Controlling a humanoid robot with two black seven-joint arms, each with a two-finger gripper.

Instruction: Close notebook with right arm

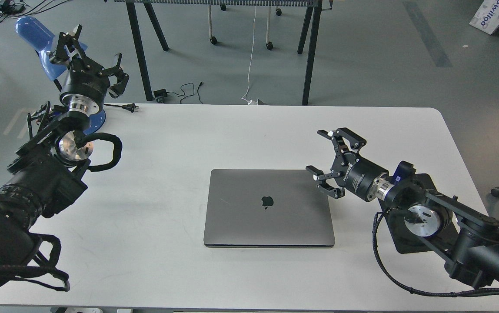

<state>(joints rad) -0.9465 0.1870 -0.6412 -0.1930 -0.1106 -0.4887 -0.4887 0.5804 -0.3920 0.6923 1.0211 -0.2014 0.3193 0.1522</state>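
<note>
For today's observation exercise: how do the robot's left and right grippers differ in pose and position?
The left gripper is raised beyond the table's far left corner, pointing away; the right gripper sits low, pointing left at the closed notebook's far right corner. The right wrist carries white lettering; the left shows none. Both are black, two-fingered and open.

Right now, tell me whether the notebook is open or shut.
Shut. The notebook lies flat on the table, lid down with its logo facing up; no keyboard or screen shows.
</note>
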